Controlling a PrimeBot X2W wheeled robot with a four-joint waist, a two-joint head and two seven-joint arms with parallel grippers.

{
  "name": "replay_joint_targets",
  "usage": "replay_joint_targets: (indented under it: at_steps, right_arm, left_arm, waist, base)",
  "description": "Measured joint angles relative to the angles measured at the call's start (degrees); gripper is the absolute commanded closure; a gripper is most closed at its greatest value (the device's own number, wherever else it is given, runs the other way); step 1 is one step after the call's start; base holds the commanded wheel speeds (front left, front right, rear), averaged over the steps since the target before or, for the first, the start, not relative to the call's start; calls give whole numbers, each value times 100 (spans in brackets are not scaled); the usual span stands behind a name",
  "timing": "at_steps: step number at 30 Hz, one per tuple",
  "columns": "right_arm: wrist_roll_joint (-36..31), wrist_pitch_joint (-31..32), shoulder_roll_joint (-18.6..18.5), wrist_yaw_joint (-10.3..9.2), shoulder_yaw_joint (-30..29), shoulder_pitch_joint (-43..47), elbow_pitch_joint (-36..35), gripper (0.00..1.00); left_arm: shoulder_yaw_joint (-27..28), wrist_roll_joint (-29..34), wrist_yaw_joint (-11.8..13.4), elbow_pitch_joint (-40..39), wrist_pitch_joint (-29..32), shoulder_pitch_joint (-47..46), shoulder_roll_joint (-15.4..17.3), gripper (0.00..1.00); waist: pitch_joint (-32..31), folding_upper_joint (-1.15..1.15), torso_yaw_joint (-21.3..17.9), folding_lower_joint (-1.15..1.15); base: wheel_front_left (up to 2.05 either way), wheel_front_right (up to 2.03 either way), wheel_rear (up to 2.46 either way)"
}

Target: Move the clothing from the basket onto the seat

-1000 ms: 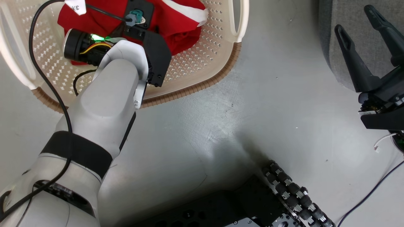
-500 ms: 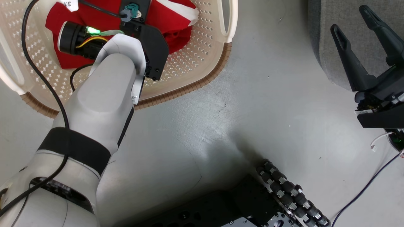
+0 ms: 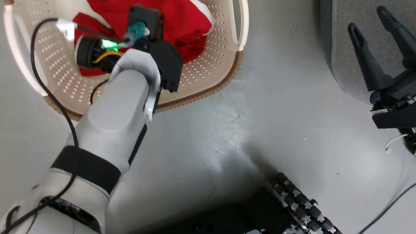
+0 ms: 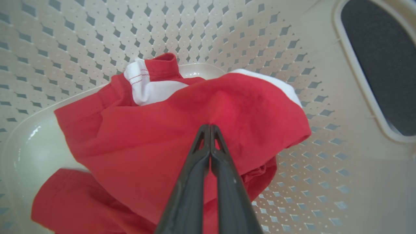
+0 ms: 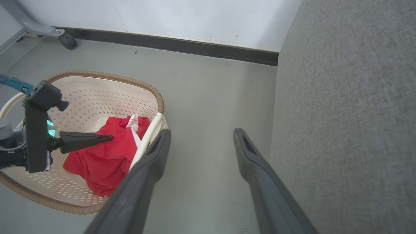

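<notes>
Left wrist view: left gripper (image 4: 210, 127) jaws pinch shut on a raised fold of the clothing (image 4: 146, 139), mid-frame inside the basket (image 4: 97, 35). Soft, light, it should drape. Right gripper (image 5: 201, 131) jaws gape, empty.

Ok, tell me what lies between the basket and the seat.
Bare grey floor, framed in the right wrist view by the open right gripper.

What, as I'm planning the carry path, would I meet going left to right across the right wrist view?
The basket holding the clothing → the open right gripper → the seat.
</notes>
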Motion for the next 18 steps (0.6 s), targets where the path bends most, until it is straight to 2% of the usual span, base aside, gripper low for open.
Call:
replay_joint_targets:
  at_steps: [18]
  right_arm:
    - [51, 0, -80, -1, -281, 541, 272, 0]
  left_arm:
    - [-347, -773, 0, -829, -996, 960, -5, 100]
  waist:
    - [-1009, 0, 530, 0]
  base:
    - [0, 0, 0]
